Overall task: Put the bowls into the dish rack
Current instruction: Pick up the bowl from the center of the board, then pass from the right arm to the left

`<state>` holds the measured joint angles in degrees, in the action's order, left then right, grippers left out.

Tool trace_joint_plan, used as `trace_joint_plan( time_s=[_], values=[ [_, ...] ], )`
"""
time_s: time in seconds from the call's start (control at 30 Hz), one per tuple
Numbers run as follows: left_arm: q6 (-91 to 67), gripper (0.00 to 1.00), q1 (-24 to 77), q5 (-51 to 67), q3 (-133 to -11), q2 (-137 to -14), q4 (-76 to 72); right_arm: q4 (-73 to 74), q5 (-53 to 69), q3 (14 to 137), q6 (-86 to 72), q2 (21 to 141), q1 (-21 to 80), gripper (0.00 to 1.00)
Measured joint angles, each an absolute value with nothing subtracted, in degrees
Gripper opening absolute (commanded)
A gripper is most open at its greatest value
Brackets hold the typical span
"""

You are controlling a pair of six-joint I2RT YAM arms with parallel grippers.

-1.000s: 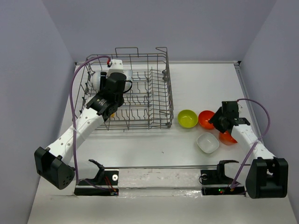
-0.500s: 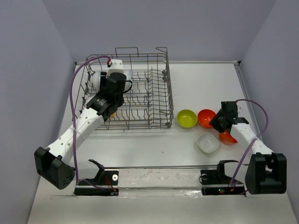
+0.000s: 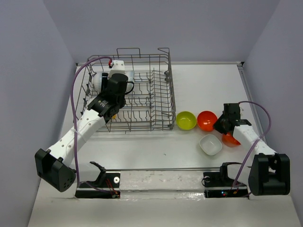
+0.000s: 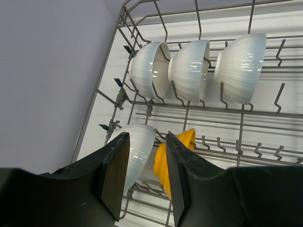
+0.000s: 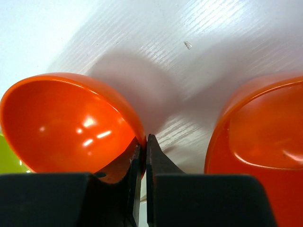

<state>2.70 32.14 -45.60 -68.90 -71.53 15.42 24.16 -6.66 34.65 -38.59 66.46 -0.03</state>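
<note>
1. Pinching the near rim of a glossy red-orange plastic bowl (image 5: 71, 123), the right pincer (image 5: 143, 156) has its jaws together on the thin wall. The bowl sits on the white table (image 3: 142, 151), well apart from the rack.
2. The bowl is likely light, stiff and slippery. A rim hold suits it, though it may swing or slip once lifted.
3. The left pincer (image 4: 144, 182) hangs above the grey wire dish rack (image 3: 169, 94) with its jaws apart. A white plastic bowl (image 4: 139, 146) and an orange-yellow plastic bowl (image 4: 183, 138) show between them, seemingly untouched, though any contact is hidden.
4. A second red-orange bowl (image 5: 258, 132) is cut off at the frame edge.
</note>
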Motion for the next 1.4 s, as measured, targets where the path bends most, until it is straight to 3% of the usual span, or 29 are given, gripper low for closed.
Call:
trace_joint_plan(
  time_s=[0.27,0.37,0.57,0.77,1.0,1.4],
  values=[
    [2.57,0.49,32.14,-45.32,-68.93,-72.79,15.57,27.11,-8.16,37.60,-38.37,62.63,-0.03,0.01],
    [2.39,0.53,32.14,-44.82,-68.93,-73.06,15.94,28.27,-8.58,41.01,-38.35,60.71,-0.03,0.01],
    [1.63,0.56,32.18,-43.35,-69.25,-73.06,17.23,30.48,-7.66,53.19,-37.74,57.82,-0.03,0.01],
    [-0.80,0.60,32.84,-37.65,-74.19,-72.90,19.66,30.11,0.86,69.65,-37.28,60.93,1.72,0.01],
    [-4.78,0.70,33.06,-28.47,-83.37,-71.96,21.54,30.00,-2.85,86.00,-35.70,75.66,24.23,0.01],
    [-11.55,0.72,33.34,-14.94,-87.05,-69.34,23.51,31.44,-9.98,98.56,-33.19,93.10,37.78,0.01]
  ],
)
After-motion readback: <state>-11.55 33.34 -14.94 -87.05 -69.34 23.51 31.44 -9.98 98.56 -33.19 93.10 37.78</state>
